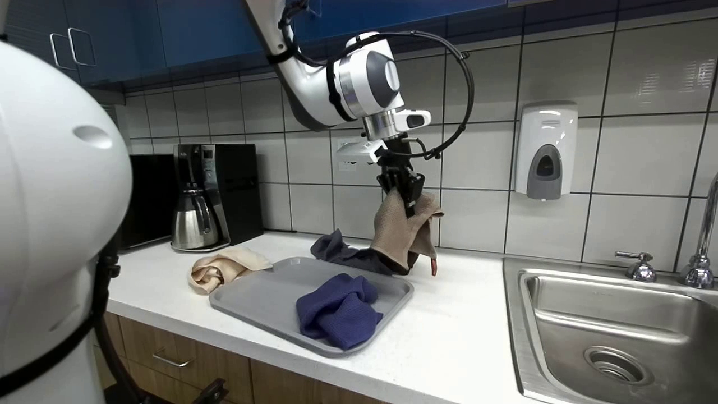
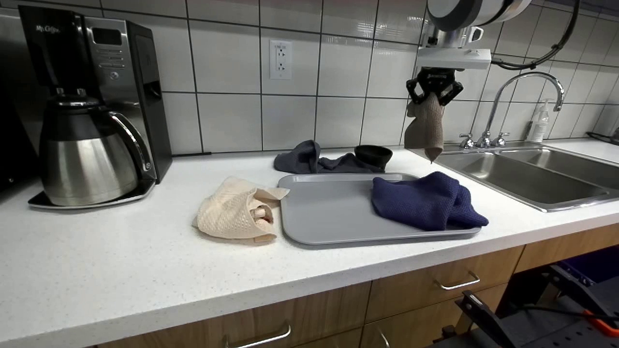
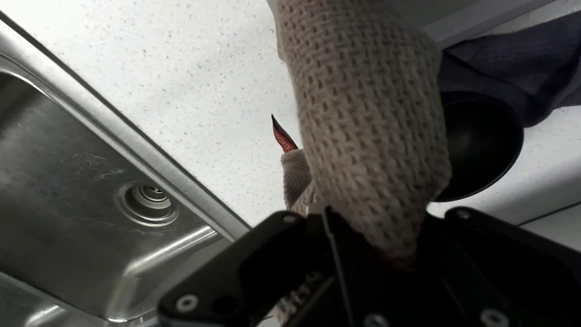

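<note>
My gripper (image 1: pixel 401 191) is shut on a brown woven cloth (image 1: pixel 391 230), which hangs from the fingers above the counter. In an exterior view the cloth (image 2: pixel 424 129) hangs clear of the counter behind the tray's right end. A red tag (image 3: pixel 284 140) sticks out from a corner of the cloth in the wrist view. There the cloth (image 3: pixel 367 100) fills the space ahead of the jaws and partly covers a black bowl (image 3: pixel 483 150). The bowl (image 2: pixel 373 155) stands by the wall, touching a dark grey cloth (image 2: pixel 304 159). The pinched part is hidden between the fingers.
A grey tray (image 2: pixel 329 212) bears a crumpled navy cloth (image 2: pixel 428 200). Left of it lies a beige cloth (image 2: pixel 237 210). A coffee maker (image 1: pixel 235 185) stands at the far left. The steel sink (image 1: pixel 606 325) and faucet (image 1: pixel 704 252) are to the right; a soap dispenser (image 1: pixel 547 148) hangs on the wall.
</note>
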`<state>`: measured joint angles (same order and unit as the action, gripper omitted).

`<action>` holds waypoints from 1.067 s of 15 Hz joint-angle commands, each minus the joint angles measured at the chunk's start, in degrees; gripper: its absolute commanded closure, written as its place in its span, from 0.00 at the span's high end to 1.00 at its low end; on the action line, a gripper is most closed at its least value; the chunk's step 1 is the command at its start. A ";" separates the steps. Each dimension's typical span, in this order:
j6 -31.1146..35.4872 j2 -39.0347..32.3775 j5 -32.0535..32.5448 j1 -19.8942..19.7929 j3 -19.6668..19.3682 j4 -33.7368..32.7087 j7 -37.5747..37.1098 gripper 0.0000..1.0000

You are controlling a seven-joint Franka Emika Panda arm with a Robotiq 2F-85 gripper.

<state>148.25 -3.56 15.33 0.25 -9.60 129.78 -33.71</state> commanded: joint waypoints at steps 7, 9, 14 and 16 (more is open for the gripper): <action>-1.81 4.13 0.58 -0.03 6.08 5.51 1.00 0.03; -2.02 3.93 0.26 0.21 6.93 6.10 1.19 0.03; -2.63 2.41 1.14 0.56 8.06 6.53 0.31 0.03; -2.93 1.42 1.31 0.64 8.05 6.31 -0.04 0.03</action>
<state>147.27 -1.72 15.56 0.89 -1.93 136.39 -33.46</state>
